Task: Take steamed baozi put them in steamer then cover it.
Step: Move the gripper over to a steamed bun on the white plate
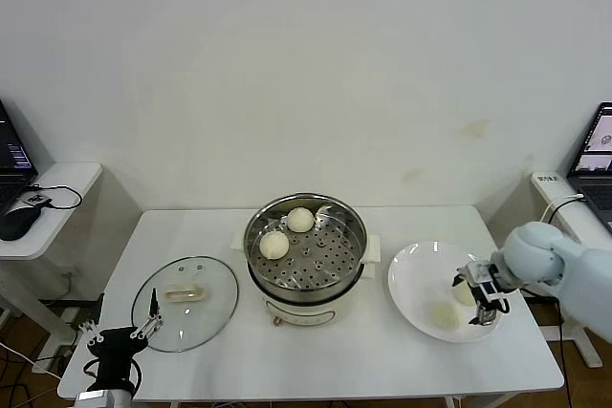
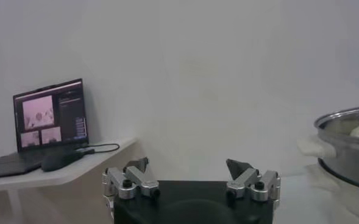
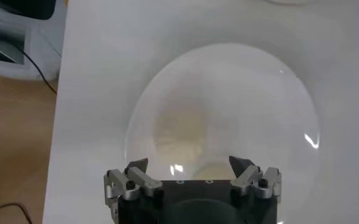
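From the head view we see the steamer in the middle of the counter, with two steamed baozi already on its perforated tray, one toward the robot's left and another just behind it. Two more lie on the white plate at the robot's right. Our right gripper hangs over the plate's outer side, fingers spread around one of those buns without clamping it; the other bun sits just beside it, nearer the front rim. The glass lid lies flat on the counter to the left of the steamer. We judge the work about halfway: the third bun is being picked.

In the left wrist view our left gripper is released and holds nothing, parked well above the front left corner of the counter, near the lid. The steamer's steel rim shows at one side, and a laptop on a side desk.

In the right wrist view the right gripper stands wide apart above the plate, a bun just ahead between its fingers, the other farther on. Next we would need to settle lower and squeeze gently, since the soft bun may dent or roll.
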Robot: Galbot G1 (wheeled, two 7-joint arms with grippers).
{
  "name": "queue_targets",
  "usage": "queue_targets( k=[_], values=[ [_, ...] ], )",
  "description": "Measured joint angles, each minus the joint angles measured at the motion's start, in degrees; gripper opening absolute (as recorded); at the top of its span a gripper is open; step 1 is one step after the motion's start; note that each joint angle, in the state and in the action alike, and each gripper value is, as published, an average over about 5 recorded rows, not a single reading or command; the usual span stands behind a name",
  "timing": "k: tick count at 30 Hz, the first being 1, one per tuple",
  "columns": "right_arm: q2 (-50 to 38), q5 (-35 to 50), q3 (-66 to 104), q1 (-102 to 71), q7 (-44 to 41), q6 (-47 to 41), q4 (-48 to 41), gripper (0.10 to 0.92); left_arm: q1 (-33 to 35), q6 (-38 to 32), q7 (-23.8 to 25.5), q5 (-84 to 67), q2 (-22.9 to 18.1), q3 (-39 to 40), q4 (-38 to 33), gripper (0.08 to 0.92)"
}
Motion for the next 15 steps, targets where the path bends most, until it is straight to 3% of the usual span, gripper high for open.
queue_targets(
  k=[15],
  values=[
    [4.4, -2.4, 2.7, -4.6, 2.0, 0.0, -4.2, 0.821, -0.5, -0.1, 0.0, -0.6, 0.1, -0.4, 0.7, 0.823]
  ],
)
